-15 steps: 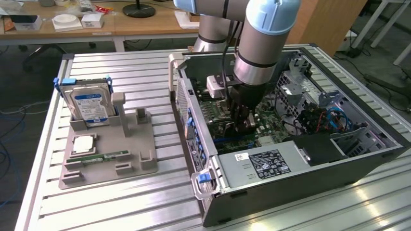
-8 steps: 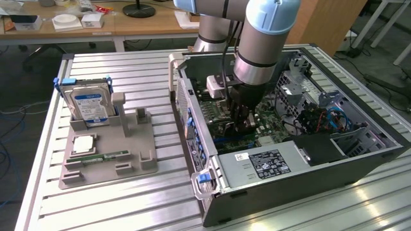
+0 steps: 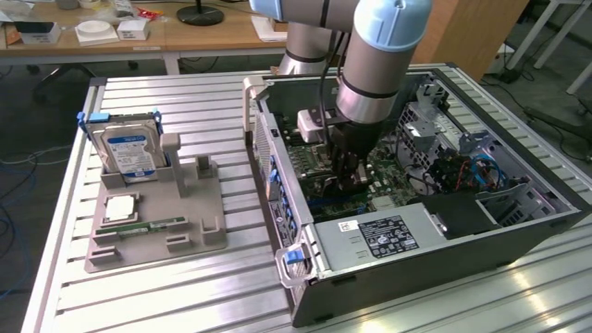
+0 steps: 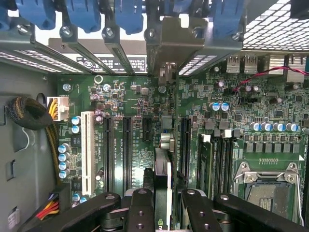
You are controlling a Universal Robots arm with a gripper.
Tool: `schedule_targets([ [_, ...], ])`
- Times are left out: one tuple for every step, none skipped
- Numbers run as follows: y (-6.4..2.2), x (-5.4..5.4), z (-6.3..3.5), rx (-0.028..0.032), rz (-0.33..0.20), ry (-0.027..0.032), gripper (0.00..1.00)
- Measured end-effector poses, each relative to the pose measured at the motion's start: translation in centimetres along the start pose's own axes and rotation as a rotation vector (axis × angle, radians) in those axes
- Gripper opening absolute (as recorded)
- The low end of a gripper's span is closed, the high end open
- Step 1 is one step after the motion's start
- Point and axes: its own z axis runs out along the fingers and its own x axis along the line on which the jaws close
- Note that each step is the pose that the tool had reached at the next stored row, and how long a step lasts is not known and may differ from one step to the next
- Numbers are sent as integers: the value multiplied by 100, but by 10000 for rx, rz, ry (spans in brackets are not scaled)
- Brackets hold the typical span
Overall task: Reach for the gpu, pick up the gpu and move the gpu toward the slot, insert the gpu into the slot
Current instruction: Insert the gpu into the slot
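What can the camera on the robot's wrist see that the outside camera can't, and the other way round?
Wrist view alone: a long white slot and black slots beside it.

Exterior view alone: a hard drive standing in a grey holder on the table, outside the case.

Both: the gripper down inside the computer case, shut on the gpu, held edge-on over the green motherboard.

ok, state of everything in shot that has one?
Dark green-black gpu card with grey metal bracket: edge-on, held between the fingers, over the motherboard slots.
Black gripper: shut on the gpu card.
Grey computer case: side open, lying flat.
Silver hard drive with blue-white label: upright in grey holder.
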Motion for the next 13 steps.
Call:
schedule_targets([
  [0,0,4,-1,0,2,26],
  [0,1,4,-1,0,4,26],
  [0,1,4,-1,0,4,26],
  [0,1,4,-1,0,4,26],
  [0,1,4,-1,0,5,26],
  [0,1,5,-1,0,4,26],
  [0,1,5,-1,0,3,26],
  [0,1,5,-1,0,3,26],
  [0,1,5,-1,0,3,26],
  [0,1,5,-1,0,3,26],
  [0,1,5,-1,0,3,26],
  [0,1,5,-1,0,3,26],
  [0,1,5,-1,0,3,26],
])
